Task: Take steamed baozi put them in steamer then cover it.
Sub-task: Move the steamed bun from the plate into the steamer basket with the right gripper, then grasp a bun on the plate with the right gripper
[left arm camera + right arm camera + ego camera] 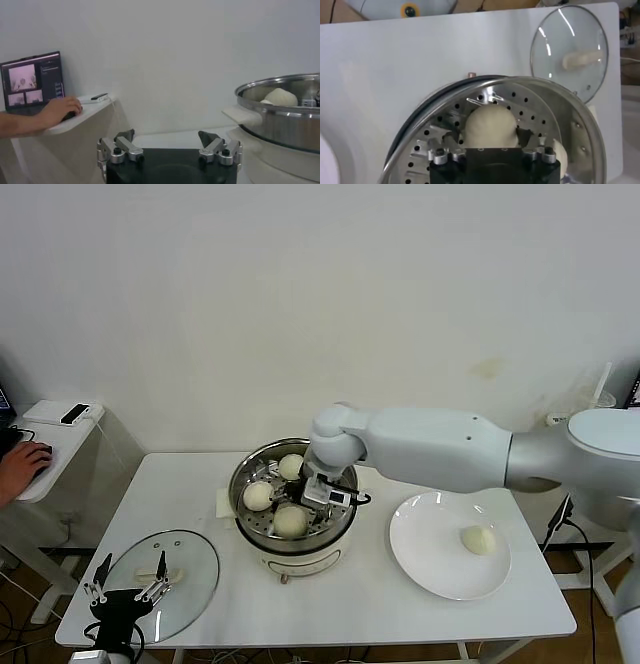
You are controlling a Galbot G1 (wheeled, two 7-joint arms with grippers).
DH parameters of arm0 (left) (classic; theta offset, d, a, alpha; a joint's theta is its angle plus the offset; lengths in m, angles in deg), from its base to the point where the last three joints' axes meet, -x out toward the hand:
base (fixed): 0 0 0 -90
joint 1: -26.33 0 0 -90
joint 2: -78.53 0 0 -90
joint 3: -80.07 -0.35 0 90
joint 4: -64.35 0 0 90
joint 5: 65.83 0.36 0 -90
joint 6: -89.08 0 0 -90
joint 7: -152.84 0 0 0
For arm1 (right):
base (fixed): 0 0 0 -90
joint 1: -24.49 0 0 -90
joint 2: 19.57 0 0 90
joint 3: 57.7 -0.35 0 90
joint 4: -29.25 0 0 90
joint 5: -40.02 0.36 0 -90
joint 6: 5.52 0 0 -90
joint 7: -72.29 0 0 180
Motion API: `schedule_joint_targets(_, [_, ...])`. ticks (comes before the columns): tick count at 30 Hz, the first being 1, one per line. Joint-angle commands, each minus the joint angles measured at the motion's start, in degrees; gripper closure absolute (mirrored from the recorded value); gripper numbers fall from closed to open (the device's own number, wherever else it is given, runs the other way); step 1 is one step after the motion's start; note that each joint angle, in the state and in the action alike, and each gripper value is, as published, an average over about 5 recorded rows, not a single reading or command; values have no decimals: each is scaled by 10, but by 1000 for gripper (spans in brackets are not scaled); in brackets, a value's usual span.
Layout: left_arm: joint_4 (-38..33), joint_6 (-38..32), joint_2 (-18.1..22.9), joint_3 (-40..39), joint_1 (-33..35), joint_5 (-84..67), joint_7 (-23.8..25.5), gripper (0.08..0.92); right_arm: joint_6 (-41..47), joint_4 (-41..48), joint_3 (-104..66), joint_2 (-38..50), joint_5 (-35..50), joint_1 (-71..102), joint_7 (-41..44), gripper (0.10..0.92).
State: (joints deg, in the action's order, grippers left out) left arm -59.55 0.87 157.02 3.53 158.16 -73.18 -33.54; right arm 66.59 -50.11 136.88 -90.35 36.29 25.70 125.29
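The steel steamer [243, 474] stands mid-table with three baozi in it [291, 466], [258, 496], [291, 521]. My right gripper [318, 492] is down inside the basket. In the right wrist view it [486, 135] is open, its fingers [448, 137] standing either side of a baozi [489, 125] that rests on the perforated floor [540, 115]. One more baozi [478, 539] lies on the white plate [420, 569]. The glass cover [190, 569] lies flat at the front left. My left gripper [130, 572] waits open at its near edge.
A low side table [45, 449] at the far left carries a phone [75, 414], a laptop [32, 80] and a person's hand [22, 462]. A white wall backs the table. The steamer's rim [280, 82] rises near my left gripper [166, 137].
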Motion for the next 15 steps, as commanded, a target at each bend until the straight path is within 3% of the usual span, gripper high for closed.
schedule_joint_targets(1, [-3, 0, 0, 0, 1, 0, 0, 177, 6, 12, -13, 4, 38, -27, -4, 203])
schedule_joint_targets(5, [-7, 0, -1, 0, 1, 0, 0, 177, 54, 25, -36, 25, 37, -40, -1, 202])
schedule_joint_targets(15, [-14, 0, -5, -3, 0, -1, 1, 177, 313, -37, -93, 181, 94, -49, 49, 203])
